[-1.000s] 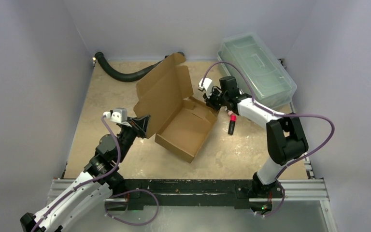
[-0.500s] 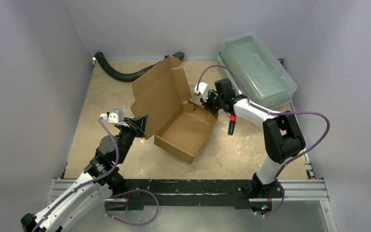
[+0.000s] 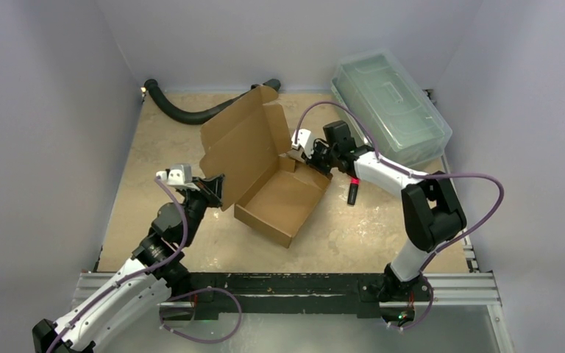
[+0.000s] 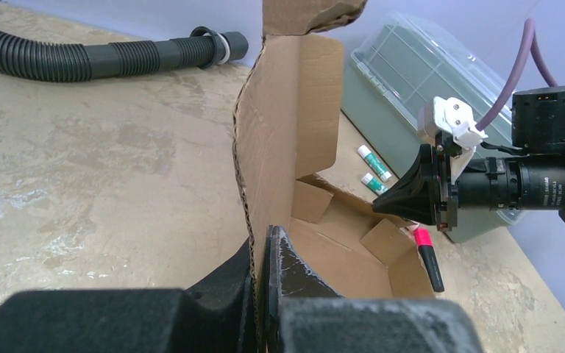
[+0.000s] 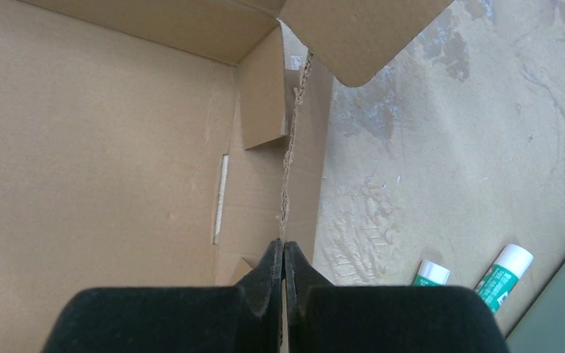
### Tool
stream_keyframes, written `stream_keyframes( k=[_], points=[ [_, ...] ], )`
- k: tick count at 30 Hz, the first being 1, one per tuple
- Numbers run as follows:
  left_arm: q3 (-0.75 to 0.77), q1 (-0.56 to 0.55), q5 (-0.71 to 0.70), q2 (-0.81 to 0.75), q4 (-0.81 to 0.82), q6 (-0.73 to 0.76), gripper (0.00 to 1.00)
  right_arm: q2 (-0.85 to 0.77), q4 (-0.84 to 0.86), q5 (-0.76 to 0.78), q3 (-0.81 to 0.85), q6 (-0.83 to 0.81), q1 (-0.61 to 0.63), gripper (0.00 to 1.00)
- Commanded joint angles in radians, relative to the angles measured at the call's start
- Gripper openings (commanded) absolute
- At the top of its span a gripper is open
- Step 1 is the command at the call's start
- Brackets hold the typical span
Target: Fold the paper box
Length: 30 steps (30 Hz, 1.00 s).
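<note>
At the far left a black corrugated hose (image 3: 180, 110) lies along the back wall, out of the way. Next comes the left gripper (image 3: 217, 191), its fingers pressed narrow onto the raw cardboard edge at the left side of the paper box (image 3: 279, 195), on the raised lid's free side, clear of the tray.

The box sits mid-table, turned at an angle. Its base is already formed: four low walls stand and the inner corner tabs are turned in. The lid (image 3: 239, 143) stands tilted back and open, its side flaps unfolded. I can't quite tell from here whether the walls are locked or only propped.

The right gripper (image 5: 284, 257) is pinched tight on the top edge of the far right wall. Beyond it lie a red-and-black marker (image 3: 352, 191), two green-and-white tubes (image 5: 430, 273) and the clear plastic bin (image 3: 390, 103).

I'd judge it past halfway: what's left is bringing the lid down and tucking its flaps in.
</note>
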Motion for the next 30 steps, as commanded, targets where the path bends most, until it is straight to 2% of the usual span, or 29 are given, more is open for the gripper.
stream_keyframes(
  k=[1, 9, 14, 21, 30],
  points=[
    [0.033, 0.000, -0.002, 0.015, 0.025, 0.022, 0.00, -0.052, -0.015, -0.008, -0.011, -0.040, 0.032, 0.00],
    [0.044, 0.000, -0.051, 0.007, 0.000, 0.031, 0.00, -0.051, -0.050, 0.017, 0.002, -0.066, 0.037, 0.00],
    [0.019, 0.000, -0.051, 0.010, 0.040, 0.035, 0.00, -0.046, -0.050, 0.045, 0.010, -0.053, 0.037, 0.00],
    [0.009, -0.001, -0.053, 0.078, 0.124, 0.086, 0.00, -0.088, -0.056, 0.052, 0.006, -0.058, 0.035, 0.00],
    [0.042, 0.000, -0.114, 0.156, 0.105, 0.054, 0.00, -0.103, -0.055, 0.137, 0.004, -0.081, 0.035, 0.00]
  ],
)
